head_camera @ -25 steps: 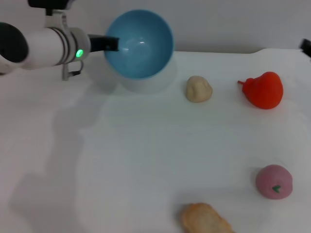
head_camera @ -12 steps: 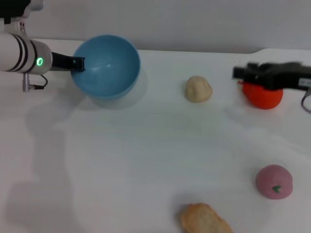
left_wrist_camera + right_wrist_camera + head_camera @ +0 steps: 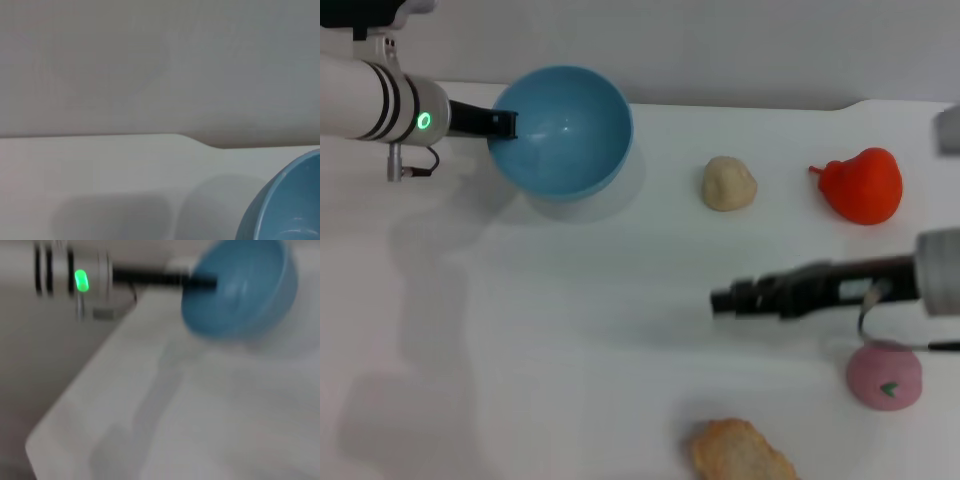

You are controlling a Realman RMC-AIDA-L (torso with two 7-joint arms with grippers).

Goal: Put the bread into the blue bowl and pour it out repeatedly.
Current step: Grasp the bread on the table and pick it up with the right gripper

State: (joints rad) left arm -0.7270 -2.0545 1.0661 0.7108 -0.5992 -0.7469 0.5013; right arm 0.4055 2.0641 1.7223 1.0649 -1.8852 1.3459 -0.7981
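The blue bowl [image 3: 565, 130] hangs tilted above the back left of the table, its empty inside facing me. My left gripper [image 3: 505, 123] is shut on its rim. The bowl's edge [image 3: 285, 205] shows in the left wrist view, and the right wrist view shows the bowl [image 3: 240, 290] with the left gripper [image 3: 202, 281] on it. The bread [image 3: 740, 452] lies on the table at the front edge, partly cut off. My right gripper [image 3: 722, 299] reaches in from the right over the middle of the table, behind the bread and apart from it.
A round beige lump [image 3: 729, 183] lies at the back centre. A red toy fruit [image 3: 863, 185] sits at the back right, and a pink ball [image 3: 885, 375] lies under the right arm at the front right. The white table [image 3: 570, 330] ends at a wall behind.
My right arm swung from beside the red fruit forward and left over the table's middle. The left gripper first carried the bowl left and lower, then slightly right.
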